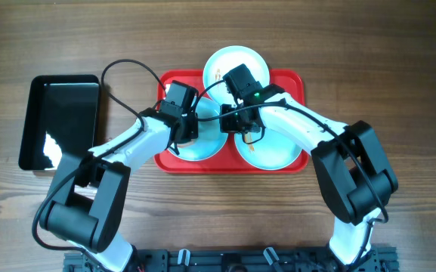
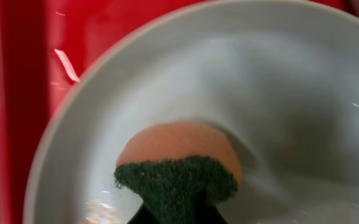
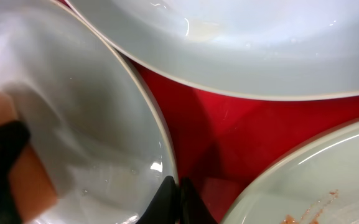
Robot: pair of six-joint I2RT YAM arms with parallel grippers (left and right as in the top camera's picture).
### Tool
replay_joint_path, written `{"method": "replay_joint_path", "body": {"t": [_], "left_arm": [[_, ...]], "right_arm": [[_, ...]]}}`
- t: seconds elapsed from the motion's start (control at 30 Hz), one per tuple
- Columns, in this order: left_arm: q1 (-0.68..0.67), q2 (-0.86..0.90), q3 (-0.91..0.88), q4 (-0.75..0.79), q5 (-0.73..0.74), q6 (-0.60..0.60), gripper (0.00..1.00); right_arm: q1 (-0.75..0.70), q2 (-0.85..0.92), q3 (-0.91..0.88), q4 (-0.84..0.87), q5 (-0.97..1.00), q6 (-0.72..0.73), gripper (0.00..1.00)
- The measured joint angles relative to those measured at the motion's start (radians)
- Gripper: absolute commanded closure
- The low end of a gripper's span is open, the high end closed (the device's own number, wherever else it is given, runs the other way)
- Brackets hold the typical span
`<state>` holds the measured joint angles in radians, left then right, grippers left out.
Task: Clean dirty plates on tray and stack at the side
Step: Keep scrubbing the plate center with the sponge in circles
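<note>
The red tray (image 1: pixel 297 83) holds three pale plates: a far plate (image 1: pixel 225 64), a near-left plate (image 1: pixel 202 149) and a near-right plate (image 1: pixel 274 155) with orange smears. My left gripper (image 1: pixel 189 130) is shut on an orange sponge with a green scouring face (image 2: pixel 179 149) and presses it onto the near-left plate (image 2: pixel 279 93). My right gripper (image 1: pixel 242 130) is shut on that plate's right rim; the right wrist view shows its jaws (image 3: pixel 176 193) pinching the rim of the plate (image 3: pixel 86 106). The smeared plate (image 3: pixel 316 180) lies to the right of them.
A glossy black tray (image 1: pixel 59 121) lies on the wooden table left of the red tray. The far plate (image 3: pixel 260 43) overhangs the tray's far rim. The two arms meet over the tray's middle.
</note>
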<state>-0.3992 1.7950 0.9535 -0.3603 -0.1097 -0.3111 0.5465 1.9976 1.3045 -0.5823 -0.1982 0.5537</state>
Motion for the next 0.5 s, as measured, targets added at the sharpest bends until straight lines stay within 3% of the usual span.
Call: {"method": "replay_joint_path", "body": {"t": [0.27,0.5], "left_arm": [[0.000,0.006,-0.003,-0.010,-0.221,0.003,0.96],[-0.001,-0.008,-0.013,-0.010,-0.206,0.004,0.96]], "right_arm": [[0.000,0.000,0.000,-0.003,-0.002,0.000,0.96],[0.001,0.000,0.000,-0.005,-0.003,0.000,0.96]]}}
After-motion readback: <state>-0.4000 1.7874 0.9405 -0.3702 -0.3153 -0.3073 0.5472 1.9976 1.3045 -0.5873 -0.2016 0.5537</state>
